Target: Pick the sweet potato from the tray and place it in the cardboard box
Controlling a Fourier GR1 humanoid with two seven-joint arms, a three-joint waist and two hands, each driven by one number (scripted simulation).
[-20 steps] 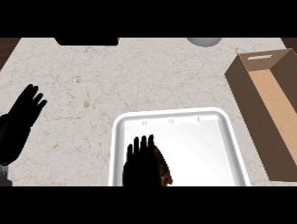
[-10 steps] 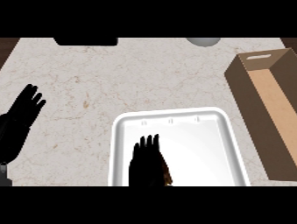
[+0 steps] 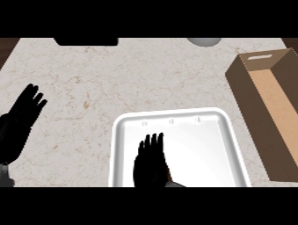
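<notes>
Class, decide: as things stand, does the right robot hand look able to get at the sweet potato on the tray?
Probably yes: the right robot hand is open over the tray, right above the mostly hidden sweet potato.

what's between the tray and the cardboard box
In the head view, only a narrow strip of bare marble counter separates the white tray from the cardboard box; nothing stands in it.

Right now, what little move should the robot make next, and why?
Probably curl the right robot hand round the sweet potato. That hand lies flat over the white tray, hiding nearly all of it, and nothing is held yet; the cardboard box waits to the right.
</notes>
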